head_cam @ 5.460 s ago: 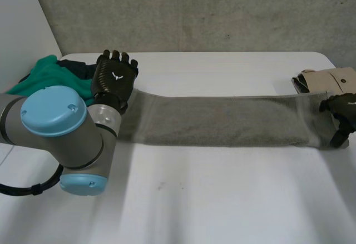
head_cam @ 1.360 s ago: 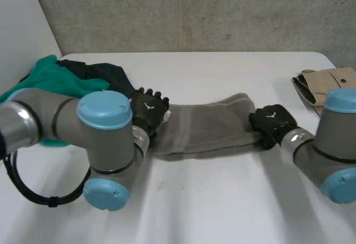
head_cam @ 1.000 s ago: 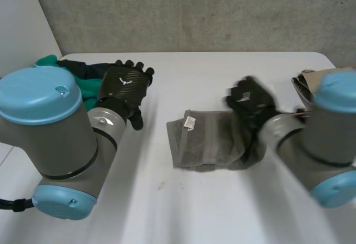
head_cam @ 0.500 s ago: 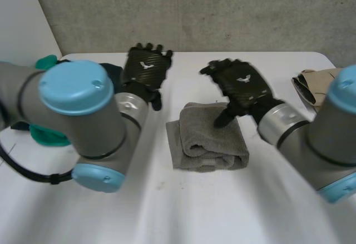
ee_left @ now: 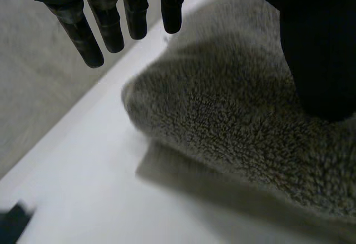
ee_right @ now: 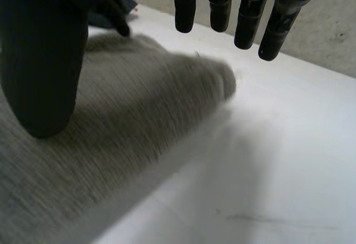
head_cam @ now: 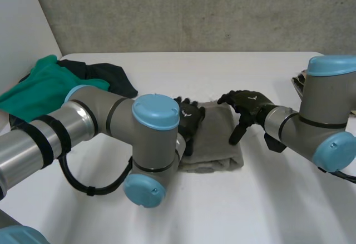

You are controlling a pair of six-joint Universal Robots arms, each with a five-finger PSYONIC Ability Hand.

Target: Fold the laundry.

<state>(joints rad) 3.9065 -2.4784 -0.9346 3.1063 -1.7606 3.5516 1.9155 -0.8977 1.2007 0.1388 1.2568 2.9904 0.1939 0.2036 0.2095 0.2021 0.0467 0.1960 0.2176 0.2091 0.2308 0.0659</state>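
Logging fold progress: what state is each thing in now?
grey towel: folded into a compact bundle, mid-table.
left robot hand: open, at the towel's left side.
right robot hand: open, at the towel's right side.
green and dark clothes: crumpled, unfolded.

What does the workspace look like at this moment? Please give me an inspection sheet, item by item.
Surface: white table, with the towel near its middle.
Job's things: grey towel folded into a small bundle; green garment and dark garment heaped at the far left corner.
Clutter: beige cloth at the right edge, mostly behind the right arm.
Robot hands: left robot hand open, on the towel's left side; right robot hand open, its thumb pointing down at the towel's right side.
Cables: black cables on both robot arms, the left one hanging in a loop.
Surroundings: grey wall behind the table.
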